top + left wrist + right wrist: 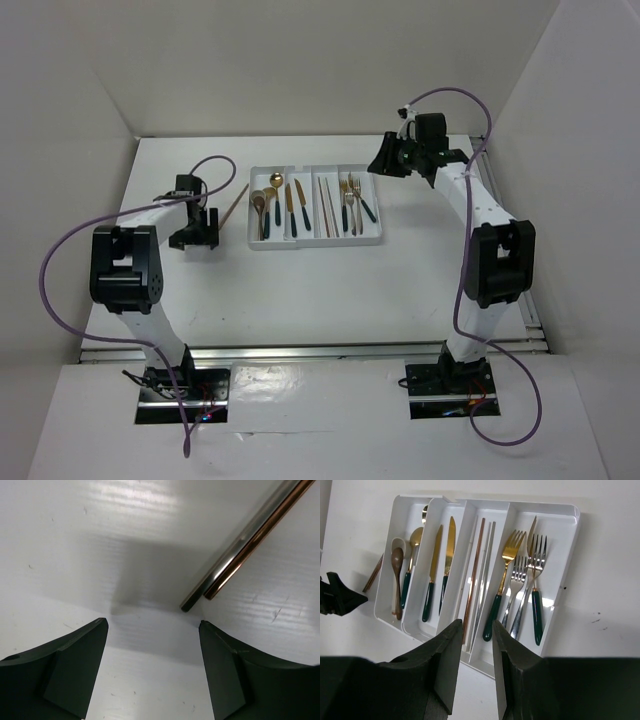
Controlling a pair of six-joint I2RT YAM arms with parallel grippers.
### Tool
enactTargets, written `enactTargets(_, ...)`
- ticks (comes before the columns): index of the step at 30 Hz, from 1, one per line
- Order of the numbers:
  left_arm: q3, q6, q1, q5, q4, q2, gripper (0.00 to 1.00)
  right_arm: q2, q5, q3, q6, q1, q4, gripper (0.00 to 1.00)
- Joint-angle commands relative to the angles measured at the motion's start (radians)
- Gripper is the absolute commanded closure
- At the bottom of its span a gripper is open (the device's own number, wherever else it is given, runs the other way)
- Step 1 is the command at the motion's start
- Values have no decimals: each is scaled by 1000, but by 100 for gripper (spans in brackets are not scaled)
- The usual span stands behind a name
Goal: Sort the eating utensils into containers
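Note:
A loose pair of chopsticks (235, 205), one copper and one silvery, lies on the table left of the white tray (300, 167). In the left wrist view the chopsticks' (245, 545) near ends lie just ahead of my left gripper (152, 625), which is low over the table, open and empty. My right gripper (476, 625) hovers over the tray's (570, 510) far right corner, jaws apart, nothing between them. The tray holds spoons (405, 570), knives (442, 565), chopsticks (477, 575) and forks (512, 575), one kind per compartment.
White walls close the table in at the back and on both sides. The left gripper (205, 228) stands beside the tray's left end, the right gripper (382, 160) at its far right corner. A purple cable loops off each arm.

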Motion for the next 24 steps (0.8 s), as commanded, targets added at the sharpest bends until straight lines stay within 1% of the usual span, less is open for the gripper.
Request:
enactTargets(1,-47,5,3,7,-40,-35,13,12,-11,48,-6,-1,39,62)
enactTargets(4,-57,5,16,-5,-31,-44,13,12,-20,48,3,-1,39,62)
enactTargets(11,62,14,48,-5,-43,49,13,12,-21,48,3,-1,39,62)
enactTargets(17,165,14,48,-5,-52,114,13,1,-11,35,-6,-1,39,62)
enactTargets(24,234,14,48,37,-62,170,14,-8,-11,26,-6,-1,39,62)
